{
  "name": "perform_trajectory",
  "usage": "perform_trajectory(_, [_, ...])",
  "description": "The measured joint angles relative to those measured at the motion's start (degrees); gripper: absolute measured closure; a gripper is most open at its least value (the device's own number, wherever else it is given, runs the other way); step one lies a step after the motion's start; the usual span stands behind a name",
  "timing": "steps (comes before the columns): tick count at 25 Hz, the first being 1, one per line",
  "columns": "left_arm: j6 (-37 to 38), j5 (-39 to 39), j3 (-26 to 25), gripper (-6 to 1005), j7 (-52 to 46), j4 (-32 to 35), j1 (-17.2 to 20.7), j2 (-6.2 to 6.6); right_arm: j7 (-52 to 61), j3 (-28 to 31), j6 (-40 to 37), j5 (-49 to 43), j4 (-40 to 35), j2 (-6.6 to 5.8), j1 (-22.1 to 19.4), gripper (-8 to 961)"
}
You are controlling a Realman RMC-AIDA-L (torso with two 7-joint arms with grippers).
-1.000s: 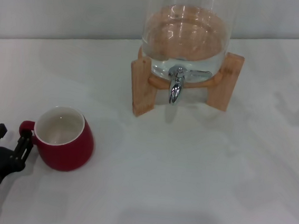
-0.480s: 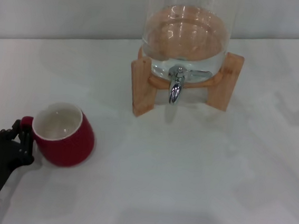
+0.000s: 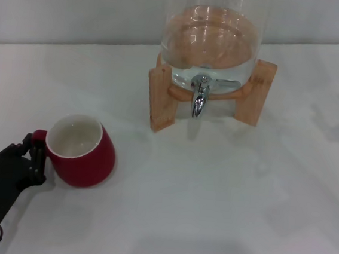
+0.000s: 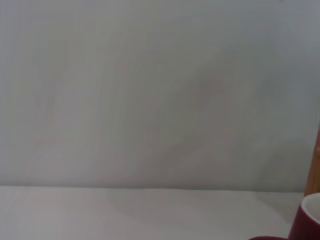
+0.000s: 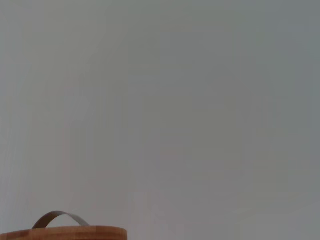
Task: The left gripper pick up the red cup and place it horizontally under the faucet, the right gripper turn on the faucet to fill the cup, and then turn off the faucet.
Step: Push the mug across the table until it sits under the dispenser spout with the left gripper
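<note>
The red cup (image 3: 83, 153) is on the white table at the front left, its cream inside facing up and its small handle pointing left. My left gripper (image 3: 33, 153) has its black fingers closed around that handle; its silver arm runs off the bottom left corner. The cup's rim also shows at the edge of the left wrist view (image 4: 309, 220). The chrome faucet (image 3: 199, 101) hangs with its spout down at the front of the glass dispenser (image 3: 211, 41), well to the right of and behind the cup. The right gripper is out of view.
The dispenser holds water and sits on a wooden stand (image 3: 162, 100) at the back centre of the table (image 3: 222, 204). The right wrist view shows only a wooden lid with a metal handle (image 5: 60, 230) against a plain wall.
My left gripper closed on the cup's handle. The cup has since shifted a little to the right and tilted slightly with the gripper.
</note>
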Motion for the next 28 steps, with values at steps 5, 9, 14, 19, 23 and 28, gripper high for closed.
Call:
perform_trajectory(5, [-0.7,0.8,0.0,863,0.0,-0.2,-0.8,-0.01,0.0,0.0,0.0,0.0,0.2,0.00,0.3,171])
perform_trajectory(9, [-1.2,2.1,0.0,864,-1.1,-0.3,-1.8,-0.01,0.0,0.0,0.0,0.0,0.3,0.00,0.4,171])
perform_trajectory(14, [-1.8,4.0,-0.1,864,-2.1,-0.2,-3.4,0.07,0.0,-0.2,0.0,0.0,0.3,0.00,0.5,171])
perform_trajectory(19, [-3.7,5.2,-0.1,864,-3.0,0.2,-5.7,0.09,0.0,-0.2,0.0,0.0,0.3,0.00,0.5,171])
perform_trajectory(23, [-5.0,5.6,0.0,864,-3.0,0.2,-7.4,0.10,0.0,-0.2,-0.2,0.0,0.3,0.06,0.5,171])
perform_trajectory(28, [-5.9,7.3,-0.1,865,-3.4,0.4,-9.6,0.24,0.0,-0.6,-0.2,0.0,0.4,0.09,0.7,171])
